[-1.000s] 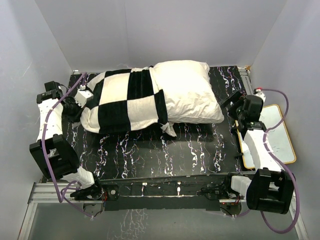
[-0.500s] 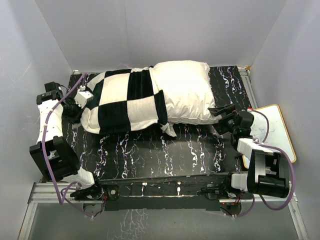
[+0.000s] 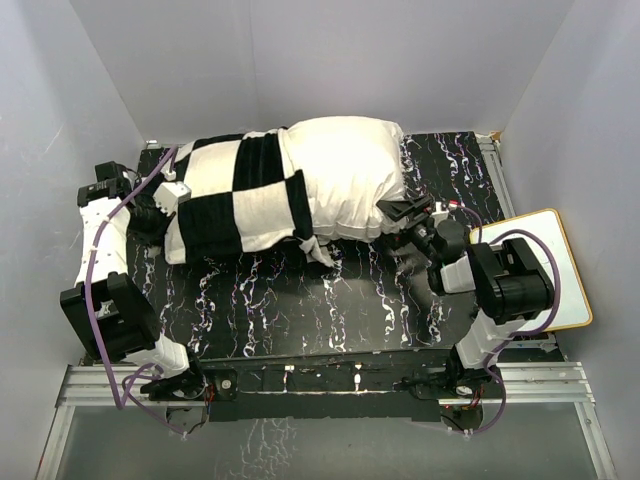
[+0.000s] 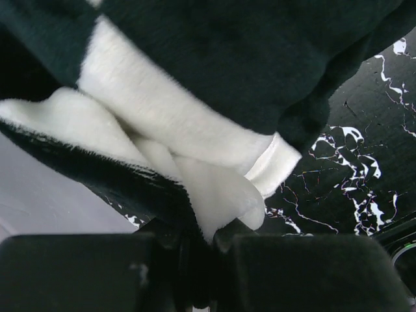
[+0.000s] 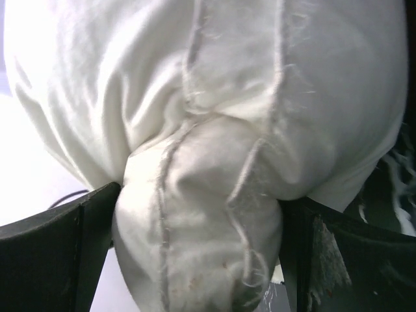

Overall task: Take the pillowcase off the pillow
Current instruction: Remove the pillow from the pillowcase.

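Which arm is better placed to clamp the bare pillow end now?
Right. The right fingers stand open on either side of the pillow at its bare corner, so closing should grip it. The left fingers are shut on the pillowcase at the opposite end.

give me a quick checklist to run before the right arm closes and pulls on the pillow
1. left end effector shut on the pillowcase edge: ok
2. pillow corner sits between the fingers of the right end effector: ok
3. right grip closed on that corner: not ok, jaws stand wide open
4. left pinch holds only case fabric, no pillow inside it: ok
5. pillow free of the case: not ok, its left part is covered
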Controlling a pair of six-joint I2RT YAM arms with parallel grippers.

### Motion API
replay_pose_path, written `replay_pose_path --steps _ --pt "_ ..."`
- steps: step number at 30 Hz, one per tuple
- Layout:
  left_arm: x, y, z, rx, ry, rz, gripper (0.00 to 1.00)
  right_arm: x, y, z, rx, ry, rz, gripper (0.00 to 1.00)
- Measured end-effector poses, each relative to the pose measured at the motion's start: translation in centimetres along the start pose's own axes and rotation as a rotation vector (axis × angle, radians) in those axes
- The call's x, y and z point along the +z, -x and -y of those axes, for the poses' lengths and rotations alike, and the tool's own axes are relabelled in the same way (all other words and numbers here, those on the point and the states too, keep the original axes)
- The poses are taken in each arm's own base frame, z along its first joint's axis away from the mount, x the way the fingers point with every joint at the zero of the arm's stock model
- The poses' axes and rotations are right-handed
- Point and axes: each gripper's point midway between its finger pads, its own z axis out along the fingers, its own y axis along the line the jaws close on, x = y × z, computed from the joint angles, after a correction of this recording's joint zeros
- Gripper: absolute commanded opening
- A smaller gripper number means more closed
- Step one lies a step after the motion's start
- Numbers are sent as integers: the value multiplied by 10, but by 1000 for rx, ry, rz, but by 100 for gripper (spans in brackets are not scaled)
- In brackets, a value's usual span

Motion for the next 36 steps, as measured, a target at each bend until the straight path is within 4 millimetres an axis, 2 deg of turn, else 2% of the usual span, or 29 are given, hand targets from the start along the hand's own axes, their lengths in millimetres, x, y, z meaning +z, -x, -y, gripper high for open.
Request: replay_pose_path --steps 2,3,4,6,7,8,11,16,20,23,26,28,31,36 --pt "0 0 0 2 1 -5 0 11 -8 -7 -53 11 -21 98" --pt "0 0 1 3 3 -9 0 17 -11 -10 -84 3 -26 95" --pt "0 0 0 4 5 -14 0 28 -13 -11 -139 -35 -28 81" --pt "0 -1 1 4 5 -23 0 48 -15 -21 -244 -84 -18 40" --pt "-1 -1 2 3 4 -26 0 57 -14 -28 -297 -98 -8 15" --pt "-3 0 1 4 6 -28 0 63 -12 -33 -334 -110 13 8" --pt "-9 3 -3 8 23 -25 0 67 0 -31 -377 -180 87 8" --pt "-16 5 -4 21 33 -30 0 54 18 5 -496 -406 161 8" --pt "-20 -4 -12 26 54 -44 0 37 33 0 -646 -509 227 8" --pt "-29 -24 -32 5 106 -57 0 21 55 -7 -704 -551 275 9" --pt "-42 -62 -56 -50 162 -68 0 -6 97 -4 -675 -608 354 9" --pt "-42 -76 -59 -77 139 -35 0 -24 116 0 -645 -633 382 9" --pt "-35 -88 -65 -84 106 37 0 -35 118 -4 -628 -615 360 9" --pt "-28 -130 -69 -119 87 59 0 -35 104 -11 -612 -552 262 9"
